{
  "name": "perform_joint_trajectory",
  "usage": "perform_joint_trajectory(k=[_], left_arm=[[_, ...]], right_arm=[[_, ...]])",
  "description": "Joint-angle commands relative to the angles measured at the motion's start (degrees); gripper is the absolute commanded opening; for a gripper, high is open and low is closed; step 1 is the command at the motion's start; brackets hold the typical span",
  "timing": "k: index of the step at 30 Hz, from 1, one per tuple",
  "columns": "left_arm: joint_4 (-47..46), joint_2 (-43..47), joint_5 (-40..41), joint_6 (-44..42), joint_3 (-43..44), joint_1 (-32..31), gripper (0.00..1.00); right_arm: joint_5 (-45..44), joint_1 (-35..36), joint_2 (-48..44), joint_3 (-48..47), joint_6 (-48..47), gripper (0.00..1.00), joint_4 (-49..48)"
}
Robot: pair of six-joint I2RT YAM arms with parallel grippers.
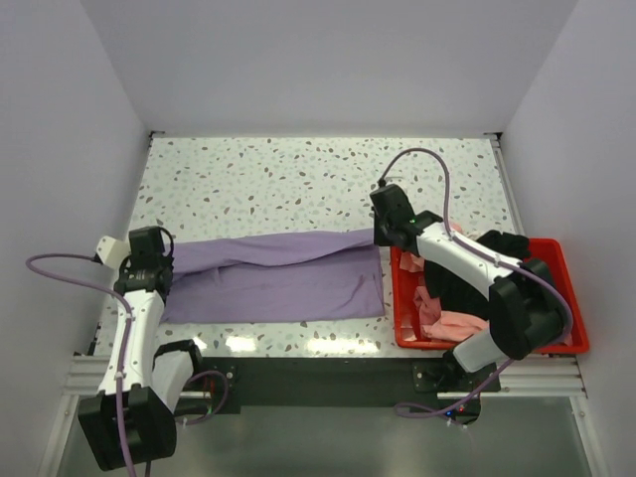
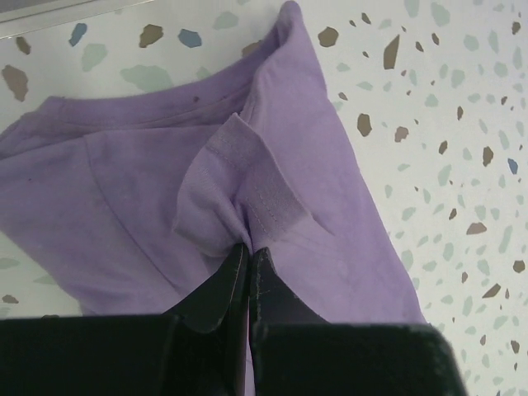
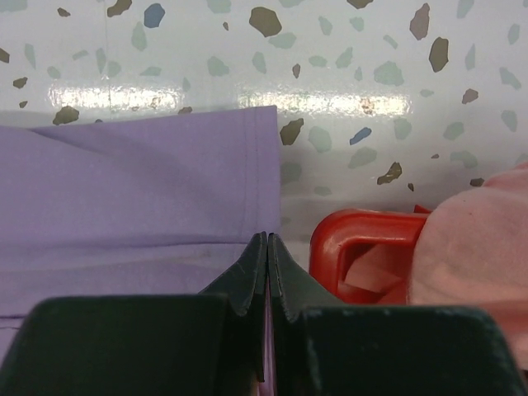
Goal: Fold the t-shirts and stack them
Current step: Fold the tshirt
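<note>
Across the middle of the table (image 1: 298, 179), with my left gripper (image 2: 250, 247) and right gripper (image 3: 266, 238) each clamped on an end of the lavender t-shirt (image 1: 268, 283), I'd carry both ends nearward together, holding the fold edge taut.

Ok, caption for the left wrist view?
Left gripper shut on a bunched fold of the lavender t-shirt lying on the speckled table.

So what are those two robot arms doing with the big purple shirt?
They are folding it. The left gripper pinches one end of the purple t-shirt and the right gripper pinches the other end, so the cloth lies stretched across the speckled table and looks partly folded along its length. Beside it, the red bin holds a pink shirt and a black shirt, not yet folded.
</note>
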State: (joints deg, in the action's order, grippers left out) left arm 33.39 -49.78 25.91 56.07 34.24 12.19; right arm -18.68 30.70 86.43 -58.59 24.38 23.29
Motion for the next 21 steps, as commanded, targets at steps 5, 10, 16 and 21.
perform_joint_trajectory(k=[5,10,16,21], left_arm=[[2.7,0.0,6.9,5.2,1.7,0.0,0.0],[3.2,-2.7,7.5,5.5,6.1,0.4,0.0],[1.2,-6.0,6.4,5.1,7.4,0.4,0.0],[-0.7,-6.6,6.2,5.0,7.6,0.5,0.0]], right_arm=[[0.0,0.1,-2.4,0.9,-0.7,0.0,1.8],[1.4,0.1,-3.0,1.5,-0.9,0.0,1.9],[5.7,0.2,-2.8,2.9,-2.0,0.0,1.2],[8.3,0.2,-2.1,4.7,-2.3,0.0,0.4]])
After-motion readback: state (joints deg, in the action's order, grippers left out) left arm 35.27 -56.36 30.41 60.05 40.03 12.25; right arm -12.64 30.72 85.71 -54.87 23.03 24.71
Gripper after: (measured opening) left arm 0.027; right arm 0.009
